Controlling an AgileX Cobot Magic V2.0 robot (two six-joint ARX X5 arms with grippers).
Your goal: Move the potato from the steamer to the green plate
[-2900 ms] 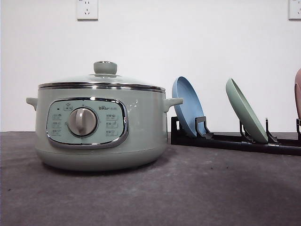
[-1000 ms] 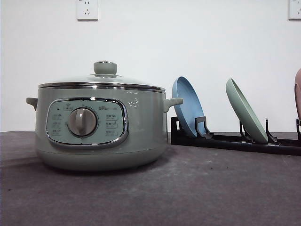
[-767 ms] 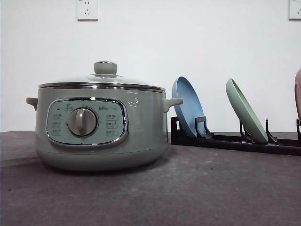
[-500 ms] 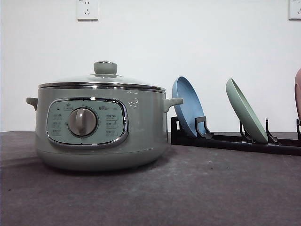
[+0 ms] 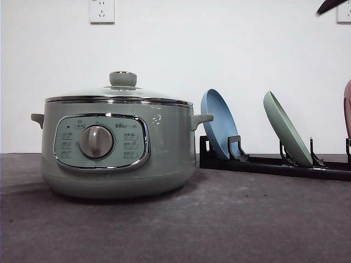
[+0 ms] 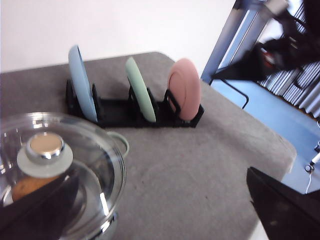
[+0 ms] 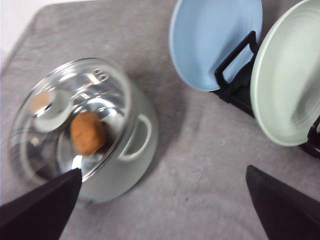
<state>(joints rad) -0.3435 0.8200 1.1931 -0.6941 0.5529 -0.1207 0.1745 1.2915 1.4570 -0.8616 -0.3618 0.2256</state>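
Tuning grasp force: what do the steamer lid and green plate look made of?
Lid: clear glass, glossy; the potato shows through it, and highlights streak it. Knob looks like matte plastic or ceramic with a metal cap. Green plate: matte, probably plastic or melamine; no glare.

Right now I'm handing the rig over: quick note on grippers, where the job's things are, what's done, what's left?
Left gripper: open, empty, hanging above the steamer.
Right gripper: open, empty, high up at the right, by the pink plate's end of the rack.
Potato: inside the steamer, seen through the glass lid, which is on.
Green plate: leaning in the rack, between the blue plate and the pink plate.
Done: nothing.
Left: take the lid off, lay the green plate on the table, move the potato onto it.
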